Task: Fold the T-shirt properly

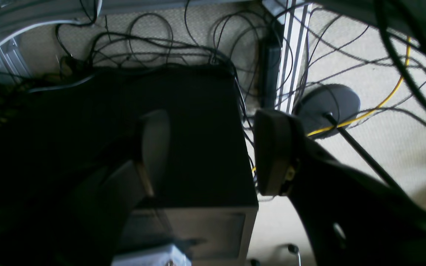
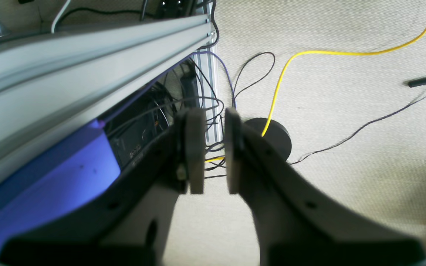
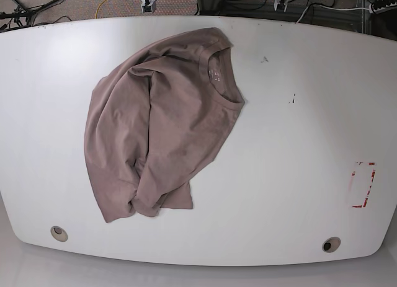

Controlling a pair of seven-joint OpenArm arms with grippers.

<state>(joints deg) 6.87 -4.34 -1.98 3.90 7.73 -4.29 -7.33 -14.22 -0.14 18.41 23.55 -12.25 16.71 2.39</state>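
The mauve-brown T-shirt (image 3: 161,126) lies crumpled on the left half of the white table (image 3: 298,144) in the base view. Its collar (image 3: 220,70) points to the right and one side is folded over onto the body. The gripper ends of both arms show at the top edge of that view. In the left wrist view my left gripper (image 1: 213,151) hangs open and empty, its fingers wide apart, above a black box (image 1: 198,122) on the floor. In the right wrist view my right gripper (image 2: 210,151) is off the table over carpet. Its pads stand a narrow gap apart with nothing between them.
A red marked rectangle (image 3: 363,185) sits near the table's right edge, and two round holes (image 3: 59,233) (image 3: 330,244) near its front edge. Tangled cables (image 1: 161,51), a yellow cable (image 2: 283,74), a round black stand base (image 1: 327,107) and an aluminium rail (image 2: 87,55) are below.
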